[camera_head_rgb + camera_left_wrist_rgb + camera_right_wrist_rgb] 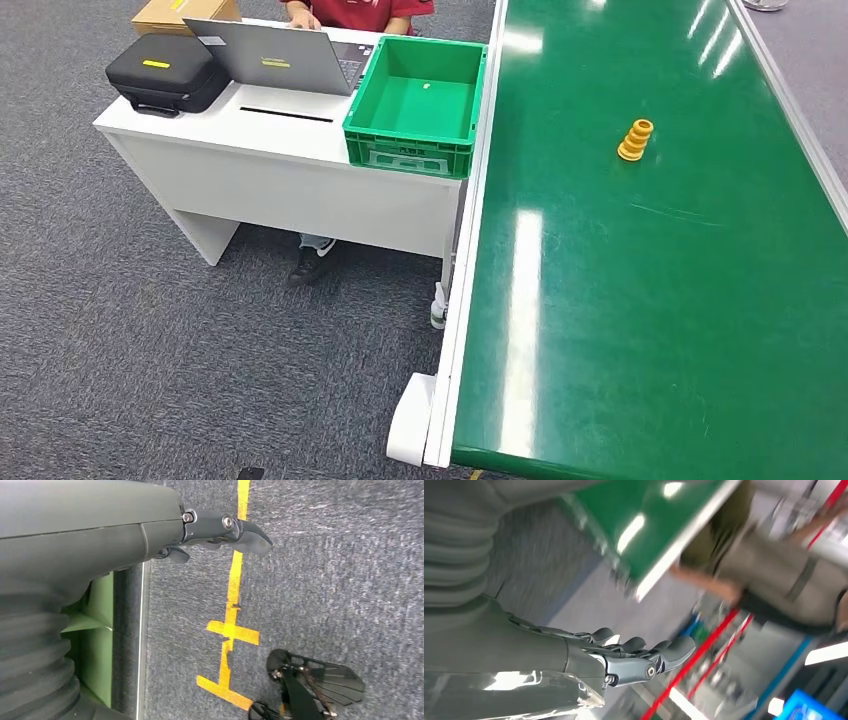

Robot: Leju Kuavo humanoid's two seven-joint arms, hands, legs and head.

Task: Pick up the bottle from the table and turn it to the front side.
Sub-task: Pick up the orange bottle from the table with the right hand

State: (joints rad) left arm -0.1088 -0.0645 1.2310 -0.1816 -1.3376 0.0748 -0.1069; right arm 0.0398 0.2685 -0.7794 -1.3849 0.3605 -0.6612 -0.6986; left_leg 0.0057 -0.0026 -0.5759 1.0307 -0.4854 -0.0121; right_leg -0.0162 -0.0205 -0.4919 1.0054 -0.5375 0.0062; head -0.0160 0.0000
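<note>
A small yellow ribbed bottle (635, 139) stands upright on the green table (650, 330), toward the middle of its far part, with nothing near it. In the left wrist view my left hand (215, 530) hangs beside the table's edge above the grey carpet, fingers stretched out and holding nothing. In the right wrist view my right hand (634, 655) also hangs low, beside the table's edge (674, 550), fingers extended and slightly apart, with nothing in it. That picture is blurred.
Left of the green table stands a white desk (270, 130) with a green crate (418, 100), a laptop (280, 55), a black case (165, 72) and a person in red (350, 10) behind it. Another person (774, 575) stands near the table's right side. Yellow tape (232, 610) marks the carpet.
</note>
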